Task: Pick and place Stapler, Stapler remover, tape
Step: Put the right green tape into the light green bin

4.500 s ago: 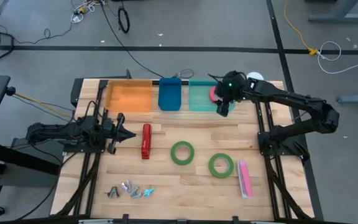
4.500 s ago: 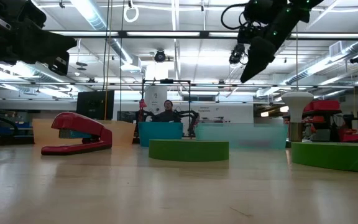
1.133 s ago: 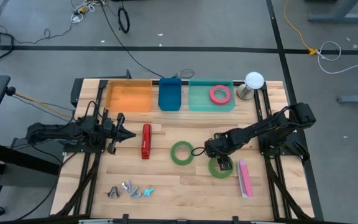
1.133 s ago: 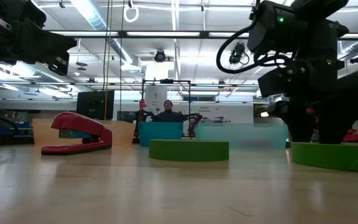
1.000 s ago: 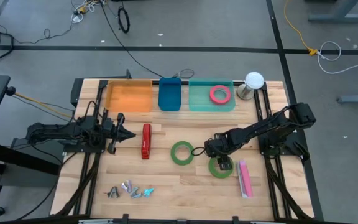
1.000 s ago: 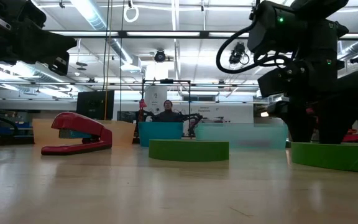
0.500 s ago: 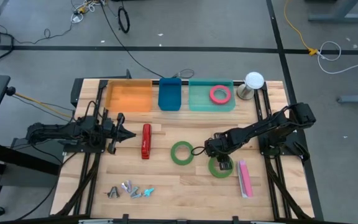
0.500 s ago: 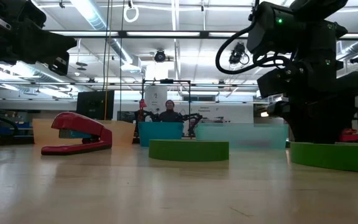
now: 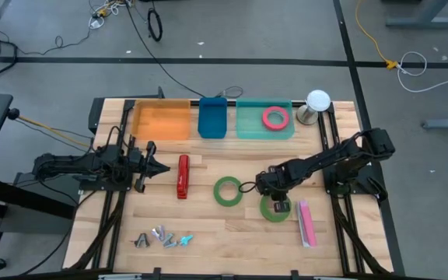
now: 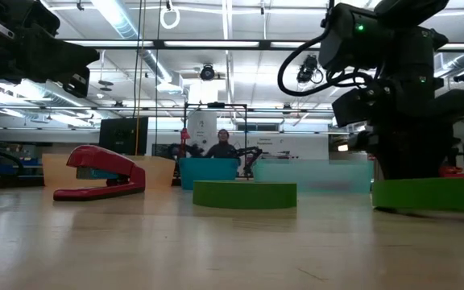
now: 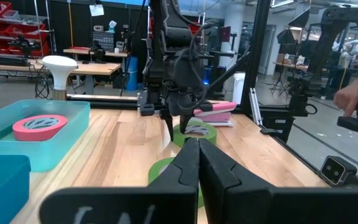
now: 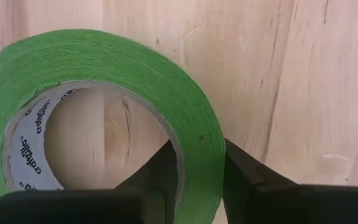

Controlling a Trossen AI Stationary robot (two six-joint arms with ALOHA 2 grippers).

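I have the right gripper (image 9: 277, 204) down on the green tape roll (image 9: 275, 207) at the table's (image 9: 208, 233) front right, its two fingers (image 12: 166, 171) clamped across the ring's wall, one inside the open centre and one outside (the right wrist view shows this best). In the low view the roll (image 10: 430, 194) sits tilted, one edge just off the wood, the other edge I cannot judge. Just beside it to the right lies the pink stapler (image 9: 306, 223), flat on the table.

The second green tape roll (image 9: 228, 190) rests flat near the middle of the table, apart from the gripper. The red-pink tape roll (image 9: 275, 118) lies inside the teal bin (image 9: 247, 124) at the back, next to the blue bin (image 9: 211, 118) and the orange bin (image 9: 160, 120).

My left gripper (image 9: 152, 166) waits at the table's left side with its fingers pressed together, pointing toward the red stapler (image 9: 183, 176), which lies just beyond its tips. The staple removers (image 9: 162, 237) sit in a small cluster at the front left.

A person (image 10: 222, 145) shows in the room behind the table.
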